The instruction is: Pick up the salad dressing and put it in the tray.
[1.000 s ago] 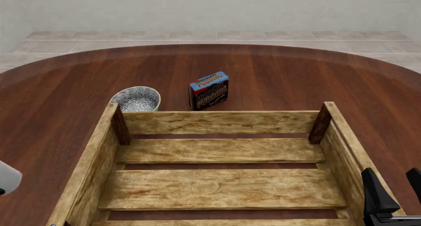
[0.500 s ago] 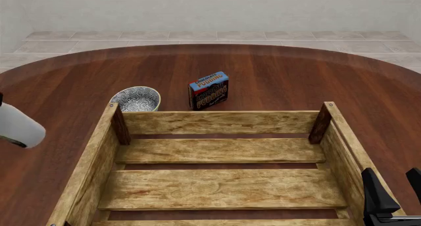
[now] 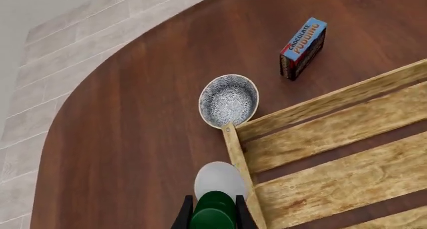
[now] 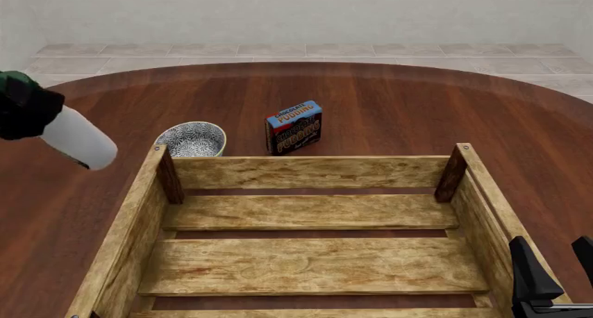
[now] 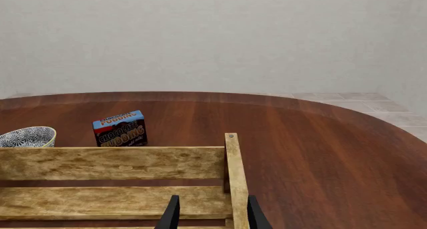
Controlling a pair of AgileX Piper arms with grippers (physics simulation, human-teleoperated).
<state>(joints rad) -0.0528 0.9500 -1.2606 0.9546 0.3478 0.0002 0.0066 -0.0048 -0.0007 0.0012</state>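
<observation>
From the front, the salad dressing point(image 4: 79, 139) hangs tilted in the air, just left of the tray point(image 4: 130, 214) — beside the bowl point(image 4: 191, 138). The left wrist view shows the left gripper point(image 3: 213, 215) clamped on its green cap. The right gripper point(image 5: 211, 212) — fingers parted — hovers above a tray wall, holding nothing.

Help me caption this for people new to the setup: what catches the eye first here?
The big wooden tray fills the near middle of the table. At far left, the left gripper holds the white salad dressing in the air, tilted, just outside the tray's left wall. Beyond the tray's far wall stand a patterned bowl and a blue pudding box.
</observation>
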